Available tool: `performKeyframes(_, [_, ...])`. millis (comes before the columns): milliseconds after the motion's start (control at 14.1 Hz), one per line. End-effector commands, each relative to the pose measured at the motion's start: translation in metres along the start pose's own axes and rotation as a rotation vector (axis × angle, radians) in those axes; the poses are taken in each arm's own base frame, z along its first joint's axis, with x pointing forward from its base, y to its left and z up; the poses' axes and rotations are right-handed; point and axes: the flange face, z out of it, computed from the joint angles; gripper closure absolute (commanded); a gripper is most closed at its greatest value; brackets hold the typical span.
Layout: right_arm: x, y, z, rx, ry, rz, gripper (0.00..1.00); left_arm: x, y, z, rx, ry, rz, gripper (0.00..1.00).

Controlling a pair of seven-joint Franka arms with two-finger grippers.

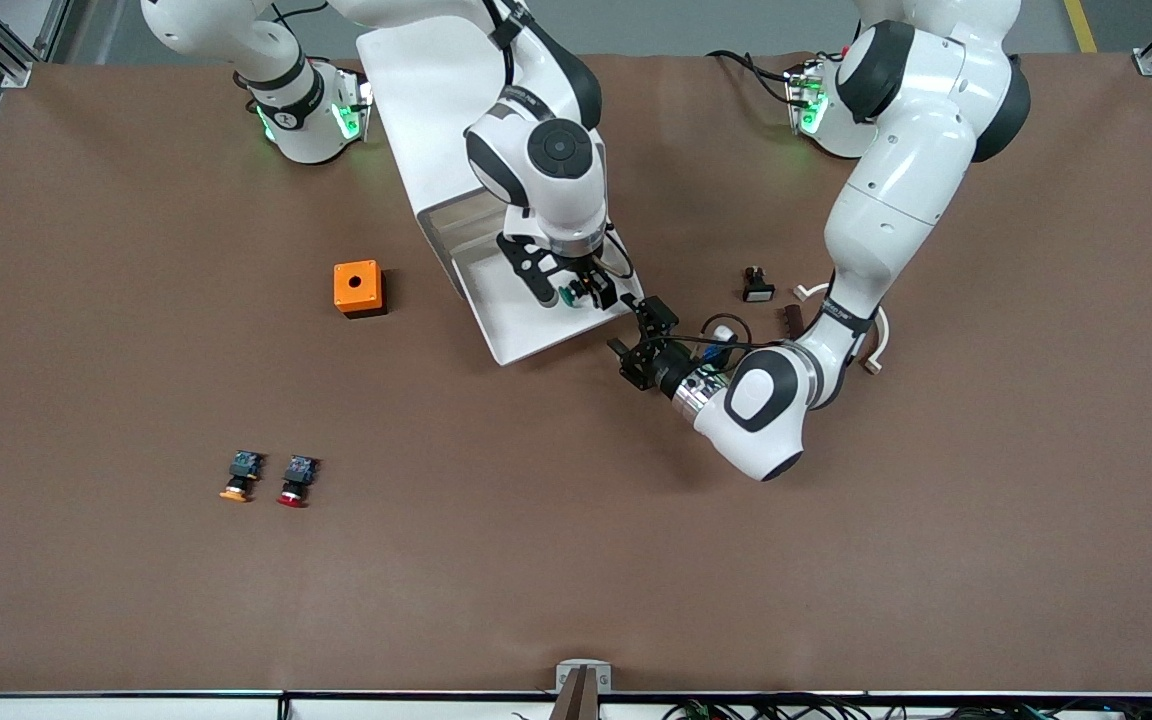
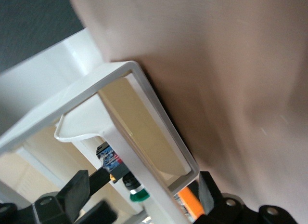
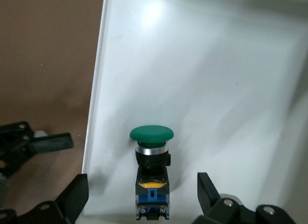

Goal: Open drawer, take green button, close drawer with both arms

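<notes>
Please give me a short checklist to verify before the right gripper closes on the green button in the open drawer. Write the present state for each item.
1. Drawer pulled out of the cabinet: ok.
2. Green button lies on the drawer floor, cap and body in view: ok.
3. Right gripper open, with the button between its fingers: ok.
4. Right gripper low enough to grip the button body: not yet.
5. Left gripper open and off the drawer front: ok.
6. Left gripper far enough from the drawer not to hinder the lift: cannot tell.
</notes>
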Motion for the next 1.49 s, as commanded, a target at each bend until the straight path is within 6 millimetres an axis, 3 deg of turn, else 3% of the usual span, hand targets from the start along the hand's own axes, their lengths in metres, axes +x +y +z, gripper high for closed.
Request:
performKeyframes(0, [-0.009, -0.003, 0.001, 0.000, -0.006, 0.017, 0.01, -0.011, -0.007, -0.019, -0.046, 0.046, 0.236, 0.00])
performKeyframes(142, [-0.018, 0.000, 0.005, -0.004, -0.004, 0.019, 0.01, -0.019, -0.011, -0.041, -0.095, 0.085, 0.409, 0.00])
performKeyframes(638, [-0.026, 0.004, 0.023, -0.026, 0.007, 0.008, 0.11, -0.047, -0.020, -0.086, -0.307, 0.422, 0.837, 0.01])
performKeyframes(780, [-0.026, 0.003, 0.026, -0.021, 0.008, 0.007, 0.26, -0.061, -0.031, -0.102, -0.361, 0.503, 0.920, 0.01])
performKeyframes(1063, [-0.028, -0.001, 0.019, -0.002, 0.007, -0.022, 0.92, -0.080, -0.044, -0.128, -0.469, 0.699, 1.004, 0.01])
performKeyframes(1134, [-0.029, -0.004, 0.014, 0.008, 0.005, -0.039, 1.00, -0.087, -0.044, -0.128, -0.489, 0.762, 1.023, 0.01])
performKeyframes(1346, [-0.013, -0.016, -0.003, 0.032, 0.000, -0.094, 1.00, -0.096, -0.046, -0.137, -0.547, 0.904, 1.057, 0.01])
performKeyframes(1417, [0.003, -0.024, -0.011, 0.039, 0.000, -0.109, 1.00, -0.100, -0.048, -0.136, -0.552, 0.947, 1.067, 0.01])
